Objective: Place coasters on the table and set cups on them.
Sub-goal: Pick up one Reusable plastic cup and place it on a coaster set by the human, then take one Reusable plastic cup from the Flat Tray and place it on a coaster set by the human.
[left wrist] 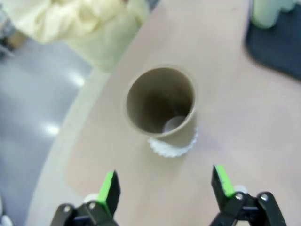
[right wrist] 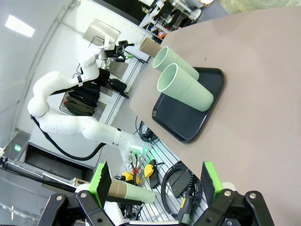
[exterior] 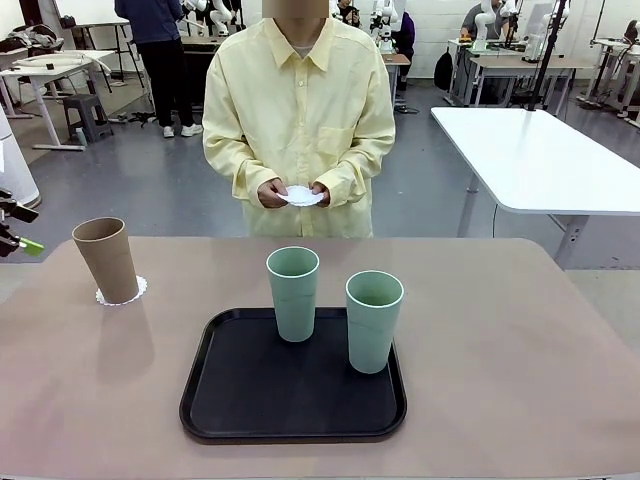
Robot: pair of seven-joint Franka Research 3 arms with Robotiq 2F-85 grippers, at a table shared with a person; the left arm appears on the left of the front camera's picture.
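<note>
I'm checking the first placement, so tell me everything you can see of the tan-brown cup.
The tan-brown cup is a tall, tapered, handleless tumbler, matte like plastic, mouth up and empty. It stands upright on a white scalloped coaster at the left of the table, off the black tray. It sits off-centre: the coaster's edge peeks out mostly on one side. The open left gripper hovers near, not touching it.
</note>
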